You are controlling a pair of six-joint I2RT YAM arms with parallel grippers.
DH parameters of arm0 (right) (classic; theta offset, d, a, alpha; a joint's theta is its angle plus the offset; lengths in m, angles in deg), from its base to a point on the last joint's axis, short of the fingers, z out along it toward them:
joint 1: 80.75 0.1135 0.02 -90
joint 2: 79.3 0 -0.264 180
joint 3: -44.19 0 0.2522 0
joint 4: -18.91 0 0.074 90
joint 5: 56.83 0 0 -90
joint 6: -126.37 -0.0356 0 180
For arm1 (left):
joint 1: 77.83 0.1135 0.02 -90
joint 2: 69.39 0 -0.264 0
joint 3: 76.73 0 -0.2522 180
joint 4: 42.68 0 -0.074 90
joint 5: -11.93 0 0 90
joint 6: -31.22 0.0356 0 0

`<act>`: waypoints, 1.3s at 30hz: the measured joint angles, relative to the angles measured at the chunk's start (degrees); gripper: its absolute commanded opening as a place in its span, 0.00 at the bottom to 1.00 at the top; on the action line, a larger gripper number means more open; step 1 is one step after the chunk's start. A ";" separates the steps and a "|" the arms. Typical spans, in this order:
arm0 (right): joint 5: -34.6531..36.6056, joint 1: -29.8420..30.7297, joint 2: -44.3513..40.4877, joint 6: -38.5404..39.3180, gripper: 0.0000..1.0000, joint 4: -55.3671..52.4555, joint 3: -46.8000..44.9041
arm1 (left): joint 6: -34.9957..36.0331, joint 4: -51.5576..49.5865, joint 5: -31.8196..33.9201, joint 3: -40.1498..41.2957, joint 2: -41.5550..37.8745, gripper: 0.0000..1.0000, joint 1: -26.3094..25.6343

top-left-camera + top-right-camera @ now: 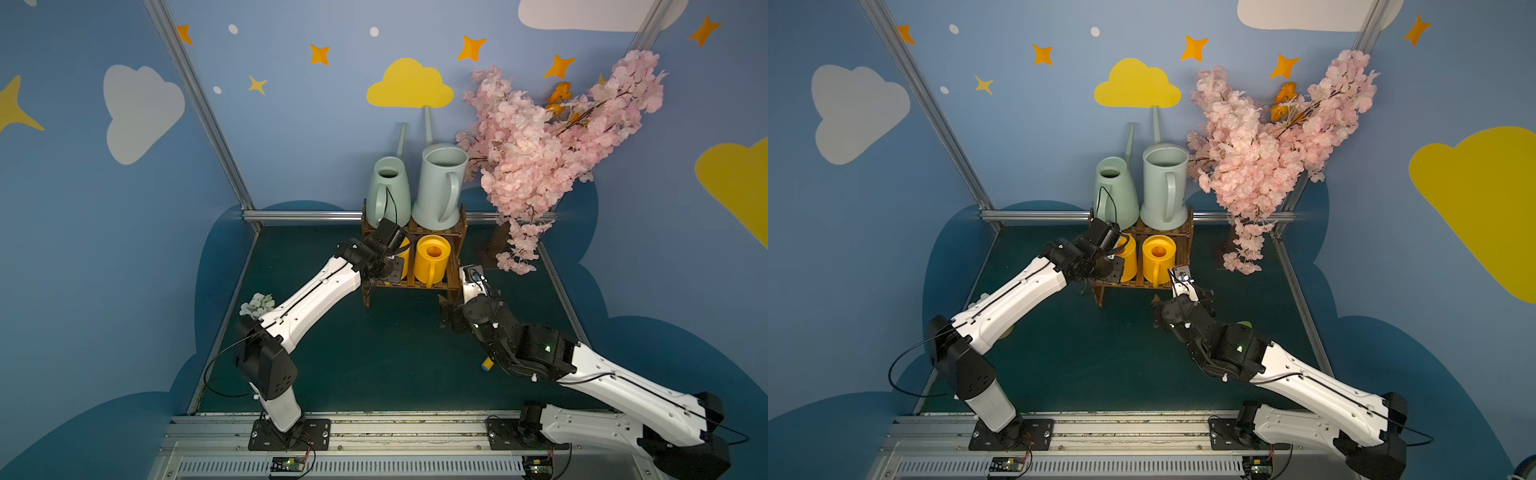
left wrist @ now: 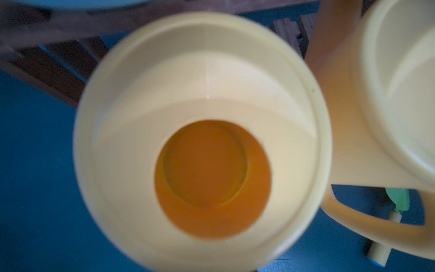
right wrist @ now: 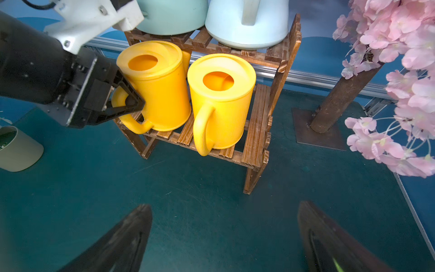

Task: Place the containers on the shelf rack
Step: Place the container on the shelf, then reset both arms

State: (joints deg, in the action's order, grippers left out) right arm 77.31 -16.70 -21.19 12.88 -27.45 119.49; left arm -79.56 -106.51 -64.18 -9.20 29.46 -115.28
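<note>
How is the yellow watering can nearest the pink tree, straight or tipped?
Straight: the yellow watering can sits flat on the bottom shelf of the rack, hole up.

Two white-shelled arms (image 1: 316, 299) with bulky black joints (image 1: 268, 368).

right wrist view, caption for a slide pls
Left gripper closed on a yellow can's handle on the rack's lower shelf, right gripper open in front.
</note>
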 measured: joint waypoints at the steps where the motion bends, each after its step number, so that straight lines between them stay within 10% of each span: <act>1: 0.00 -0.13 -0.04 0.00 0.97 0.00 -0.09 | -0.24 -0.33 -0.26 0.00 0.33 0.38 -0.02; 27: 0.42 -0.81 -1.44 -0.13 0.97 0.44 -1.42 | -1.97 -1.22 -9.33 2.97 -1.27 0.67 -0.02; 35: -0.07 -5.92 -2.62 -0.04 0.97 0.68 -1.99 | 6.12 0.50 -9.20 12.63 -15.45 0.99 1.51; 39: -1.88 -13.88 -2.84 0.33 0.97 1.81 -2.25 | 11.21 1.66 -9.57 16.74 -23.87 1.00 7.56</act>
State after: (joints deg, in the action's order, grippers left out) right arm 75.43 -30.58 -24.03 13.21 -25.64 117.24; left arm -68.34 -104.85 -73.76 7.54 5.59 -107.72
